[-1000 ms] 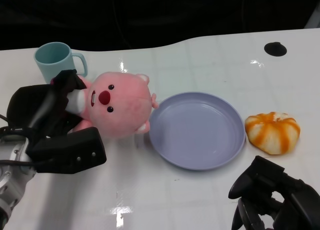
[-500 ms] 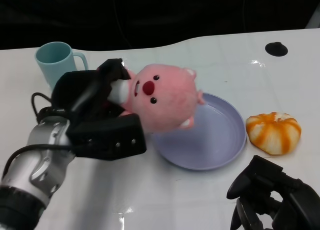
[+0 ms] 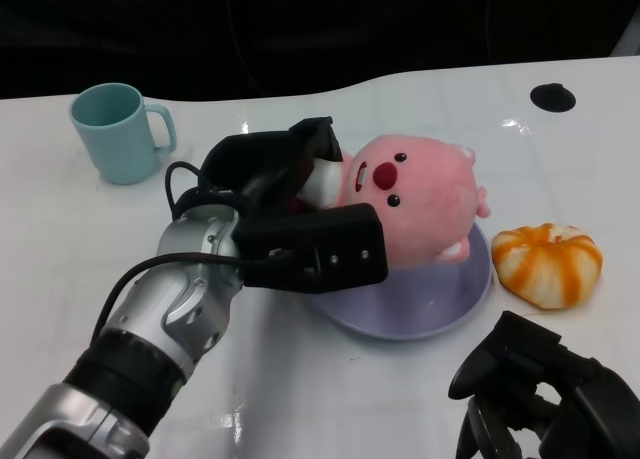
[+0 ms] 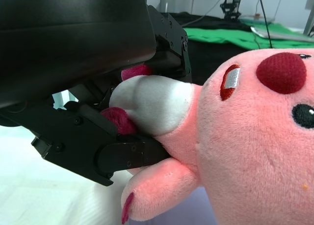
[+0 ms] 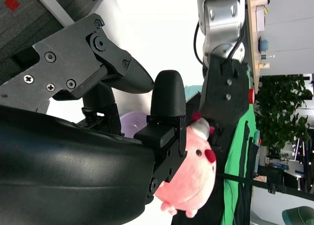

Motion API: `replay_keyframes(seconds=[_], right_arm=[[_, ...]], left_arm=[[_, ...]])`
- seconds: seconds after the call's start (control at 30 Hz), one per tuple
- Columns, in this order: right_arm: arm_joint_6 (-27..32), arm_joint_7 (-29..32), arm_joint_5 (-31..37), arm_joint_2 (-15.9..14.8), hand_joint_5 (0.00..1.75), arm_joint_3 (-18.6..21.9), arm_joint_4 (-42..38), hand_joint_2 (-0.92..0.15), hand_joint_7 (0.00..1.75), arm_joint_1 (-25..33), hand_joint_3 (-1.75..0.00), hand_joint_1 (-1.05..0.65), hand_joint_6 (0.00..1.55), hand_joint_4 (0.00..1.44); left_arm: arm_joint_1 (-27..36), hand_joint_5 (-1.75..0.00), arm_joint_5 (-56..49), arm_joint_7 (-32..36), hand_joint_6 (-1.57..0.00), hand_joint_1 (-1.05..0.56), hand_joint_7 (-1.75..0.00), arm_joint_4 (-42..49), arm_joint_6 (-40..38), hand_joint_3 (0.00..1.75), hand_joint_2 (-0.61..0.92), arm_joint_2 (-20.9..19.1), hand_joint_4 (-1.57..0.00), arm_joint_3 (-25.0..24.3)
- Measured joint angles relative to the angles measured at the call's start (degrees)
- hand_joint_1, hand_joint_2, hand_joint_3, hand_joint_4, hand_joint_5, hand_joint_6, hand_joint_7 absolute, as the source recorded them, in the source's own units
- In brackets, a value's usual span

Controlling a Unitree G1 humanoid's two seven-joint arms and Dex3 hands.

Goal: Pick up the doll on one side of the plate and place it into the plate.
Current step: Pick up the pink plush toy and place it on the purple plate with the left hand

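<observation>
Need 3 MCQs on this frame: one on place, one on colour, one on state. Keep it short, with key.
1. Where is the doll?
A. over the plate, held by the left hand
B. lying beside the mug
C. on the orange toy

2. What colour is the mug?
A. red
B. teal
C. black

3. What is the right hand doing?
A. holding the doll
B. holding nothing, low at the near edge
C. gripping the mug

Key:
1. A: the head view shows the doll above the purple plate, and the left wrist view shows the fingers clamped on its body.
2. B: the mug at the table's far left is teal.
3. B: the head view shows it near the orange toy with nothing in it.
</observation>
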State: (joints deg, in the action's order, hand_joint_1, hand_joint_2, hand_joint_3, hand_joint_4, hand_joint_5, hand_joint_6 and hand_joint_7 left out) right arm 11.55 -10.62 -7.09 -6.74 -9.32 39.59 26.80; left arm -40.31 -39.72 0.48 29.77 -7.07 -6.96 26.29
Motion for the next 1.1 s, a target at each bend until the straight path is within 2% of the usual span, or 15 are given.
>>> replay_keyframes(seconds=[0.13, 0.33, 0.37, 0.47, 0.5, 0.53, 0.57, 0.6, 0.63, 0.67, 0.7, 0.73, 0.8, 0.9, 1.1], right_arm=[[0.0, 0.2, 0.2, 0.0, 1.75, -0.5, 0.0, -0.55, 1.57, -0.1, -1.22, -0.23, 0.52, 0.63], [0.0, 0.4, 0.3, 0.0, 1.75, -0.8, 0.0, -0.55, 1.56, -0.1, -1.22, -0.24, 0.52, 0.63], [0.0, 0.4, 0.4, 0.0, 1.75, -0.9, 0.0, -0.54, 1.56, -0.1, -1.22, -0.24, 0.52, 0.63], [-0.2, 0.3, 0.4, 0.0, 1.75, -0.9, 0.0, -0.54, 1.56, -0.1, -1.22, -0.24, 0.53, 0.63], [-0.2, 0.4, 0.3, 0.0, 1.75, -0.9, 0.0, -0.54, 1.56, -0.1, -1.22, -0.24, 0.52, 0.63], [-0.2, 0.4, 0.3, 0.0, 1.75, -0.9, 0.0, -0.55, 1.56, -0.1, -1.22, -0.24, 0.52, 0.63], [-0.2, 0.4, 0.3, 0.0, 1.75, -0.9, 0.0, -0.54, 1.56, -0.1, -1.22, -0.24, 0.52, 0.63], [-0.1, 0.4, 0.3, 0.0, 1.75, -0.9, 0.0, -0.54, 1.56, -0.1, -1.22, -0.24, 0.52, 0.63], [-0.1, 0.4, 0.3, 0.0, 1.75, -0.9, 0.0, -0.54, 1.56, -0.1, -1.22, -0.24, 0.53, 0.63], [-0.1, 0.4, 0.3, 0.0, 1.75, -0.9, 0.0, -0.54, 1.56, -0.1, -1.22, -0.24, 0.53, 0.63], [-0.1, 0.4, 0.3, 0.0, 1.75, -0.9, 0.0, -0.54, 1.56, -0.1, -1.21, -0.24, 0.53, 0.63], [-0.1, 0.4, 0.3, 0.0, 1.75, -0.8, 0.0, -0.54, 1.56, -0.1, -1.21, -0.25, 0.53, 0.63], [-0.1, 0.4, 0.3, 0.0, 1.75, -0.8, 0.0, -0.55, 1.55, -0.1, -1.21, -0.24, 0.53, 0.63], [-0.1, 0.4, 0.2, 0.0, 1.75, -0.8, 0.0, -0.55, 1.55, -0.2, -1.21, -0.24, 0.53, 0.63], [-0.1, 0.4, 0.3, 0.0, 1.75, -0.7, 0.0, -0.55, 1.55, -0.2, -1.22, -0.23, 0.53, 0.63]], left_arm=[[-1.4, -1.75, 0.0, 0.0, -0.65, -0.21, -1.67, 3.1, 0.0, 0.88, 0.64, 1.7, -0.9, 0.4], [-1.9, -1.75, 0.0, 0.0, -0.66, -0.21, -1.75, 5.7, 0.6, 0.9, 0.56, 2.8, -0.89, 1.4], [-1.9, -1.75, 0.1, 0.0, -0.66, -0.22, -1.65, 5.9, 1.0, 0.87, 0.54, 2.8, -0.87, 1.3], [-2.0, -1.73, 2.0, -0.6, -0.88, -0.25, -0.77, 6.5, 2.0, 0.55, 0.65, 3.0, -0.77, 1.0], [-2.1, -1.65, 2.4, -1.2, -0.9, -0.27, -0.44, 6.6, 2.0, 0.38, 0.76, 3.0, -0.72, 0.9], [-2.2, -1.61, 2.7, -2.4, -0.88, -0.28, -0.28, 6.6, 2.0, 0.29, 0.83, 2.9, -0.69, 0.9], [-2.2, -1.36, 3.1, -3.7, -0.81, -0.34, -0.13, 6.5, 1.9, 0.23, 0.88, 2.8, -0.59, 0.9], [-2.2, -1.26, 3.4, -5.2, -0.78, -0.36, -0.07, 6.4, 1.8, 0.21, 0.9, 2.7, -0.55, 1.0], [-2.2, -0.93, 3.4, -6.6, -0.7, -0.44, -0.04, 6.2, 1.5, 0.22, 0.91, 2.5, -0.47, 1.2], [-2.2, -0.67, 3.4, -7.9, -0.65, -0.48, -0.02, 5.8, 1.0, 0.23, 0.92, 2.3, -0.48, 1.3], [-2.2, -0.44, 3.2, -8.9, -0.53, -0.57, -0.01, 5.4, 0.5, 0.27, 0.92, 2.0, -0.4, 1.6], [-2.2, -0.35, 2.9, -10.0, -0.45, -0.62, 0.0, 4.9, 0.2, 0.29, 0.92, 1.6, -0.35, 2.0], [-2.3, -0.21, 1.8, -11.9, -0.3, -0.73, 0.0, 3.7, 0.1, 0.35, 0.92, 0.4, -0.21, 2.8], [-2.4, -0.13, 0.2, -13.9, -0.17, -0.85, 0.0, 1.7, 0.0, 0.43, 0.92, -1.3, -0.06, 4.3], [-2.5, -0.11, -2.1, -17.0, -0.08, -0.97, 0.0, -2.2, -0.3, 0.51, 0.92, -3.7, -0.01, 5.4]])
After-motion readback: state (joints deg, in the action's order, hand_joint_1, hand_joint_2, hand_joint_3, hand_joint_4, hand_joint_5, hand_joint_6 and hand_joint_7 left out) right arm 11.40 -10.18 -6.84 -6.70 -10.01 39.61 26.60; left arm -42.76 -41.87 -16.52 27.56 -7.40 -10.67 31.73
